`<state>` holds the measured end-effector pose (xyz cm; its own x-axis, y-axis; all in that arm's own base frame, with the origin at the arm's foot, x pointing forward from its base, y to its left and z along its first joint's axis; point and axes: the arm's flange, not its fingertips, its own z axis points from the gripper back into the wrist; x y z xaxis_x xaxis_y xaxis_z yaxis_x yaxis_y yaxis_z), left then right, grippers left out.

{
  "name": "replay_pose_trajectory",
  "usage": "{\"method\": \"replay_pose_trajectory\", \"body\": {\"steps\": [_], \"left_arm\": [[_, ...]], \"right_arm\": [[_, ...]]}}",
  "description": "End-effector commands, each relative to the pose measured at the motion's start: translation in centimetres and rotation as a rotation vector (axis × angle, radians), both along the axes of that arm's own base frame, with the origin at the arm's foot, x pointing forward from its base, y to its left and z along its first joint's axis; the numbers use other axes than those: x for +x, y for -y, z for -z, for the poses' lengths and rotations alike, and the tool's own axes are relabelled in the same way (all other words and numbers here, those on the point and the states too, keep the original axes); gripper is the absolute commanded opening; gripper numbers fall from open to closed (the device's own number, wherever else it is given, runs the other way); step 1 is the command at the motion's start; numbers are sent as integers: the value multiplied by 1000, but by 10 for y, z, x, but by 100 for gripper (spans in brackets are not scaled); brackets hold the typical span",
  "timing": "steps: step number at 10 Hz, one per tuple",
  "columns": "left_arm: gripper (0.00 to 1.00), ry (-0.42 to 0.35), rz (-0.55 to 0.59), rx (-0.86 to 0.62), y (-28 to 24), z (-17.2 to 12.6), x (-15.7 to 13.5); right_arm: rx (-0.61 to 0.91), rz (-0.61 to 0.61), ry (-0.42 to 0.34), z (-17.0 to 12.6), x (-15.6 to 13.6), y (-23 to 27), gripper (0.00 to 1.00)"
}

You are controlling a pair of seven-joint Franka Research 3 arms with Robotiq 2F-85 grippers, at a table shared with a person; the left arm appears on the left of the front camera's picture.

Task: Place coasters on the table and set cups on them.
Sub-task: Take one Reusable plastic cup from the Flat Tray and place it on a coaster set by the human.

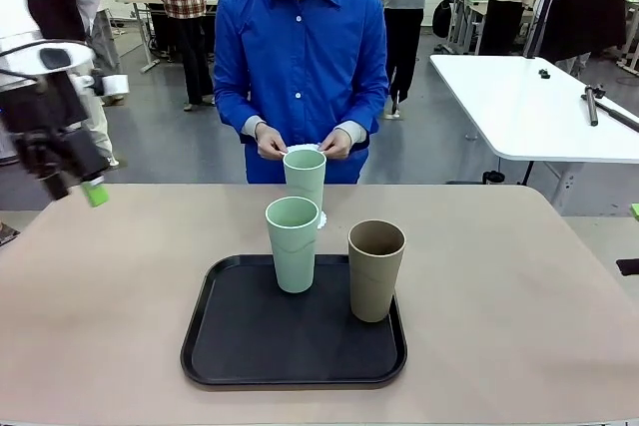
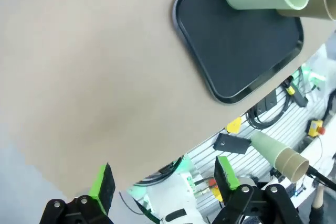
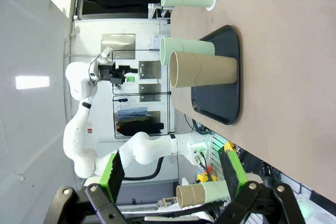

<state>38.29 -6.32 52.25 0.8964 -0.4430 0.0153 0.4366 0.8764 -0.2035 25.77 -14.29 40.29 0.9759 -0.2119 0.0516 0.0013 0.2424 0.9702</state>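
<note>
The left hand point(image 2: 164, 174) is held raised over the left part of the table point(image 1: 120, 296), well apart from the tray point(image 1: 300, 368); its jaws are spread and nothing is gripped between them. The right hand point(image 3: 172, 163) is likewise seen with its jaws spread and empty, and the tray and cups are viewed well ahead of it. One mint cup point(image 1: 292, 243) and the brown cup point(image 1: 375, 268) are stood upright on the black tray, the brown cup to the right and nearer the robot, with a clear gap left between the two. A second mint cup point(image 1: 305, 182) is set upright on the table just beyond the tray's far edge, and a white coaster point(image 1: 320, 218) is seen under it, its lacy rim showing at the right of the base. A white piece point(image 1: 303, 148) is held by the person point(image 1: 300, 57) at the far side, directly behind that cup; whether it is more coasters cannot be told
</note>
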Motion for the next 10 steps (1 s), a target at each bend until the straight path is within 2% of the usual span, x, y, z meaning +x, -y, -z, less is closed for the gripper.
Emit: {"method": "replay_pose_trajectory", "body": {"steps": [1,2,3,4,5,6,7,8,10], "left_arm": [[100,34,-158,45,-24,18,-27],[100,38,-201,23,-35,31,-27],[100,7,-72,18,-16,3,-18],[100,7,-72,18,-16,3,-18],[100,15,-137,13,-32,15,-31],[100,46,-70,-249,-57,18,-12],[100,31,28,-518,-83,21,2],[100,25,97,-680,-106,27,8],[100,47,140,-875,-151,42,0]], "right_arm": [[14,7,5,-2,1,0,100],[14,7,5,-2,1,0,100],[14,7,5,-2,1,0,100],[14,7,5,-2,1,0,100],[14,7,5,-2,1,0,100],[14,7,5,-2,1,0,100],[14,7,5,-2,1,0,100],[14,7,5,-2,1,0,100],[14,7,5,-2,1,0,100]]}}
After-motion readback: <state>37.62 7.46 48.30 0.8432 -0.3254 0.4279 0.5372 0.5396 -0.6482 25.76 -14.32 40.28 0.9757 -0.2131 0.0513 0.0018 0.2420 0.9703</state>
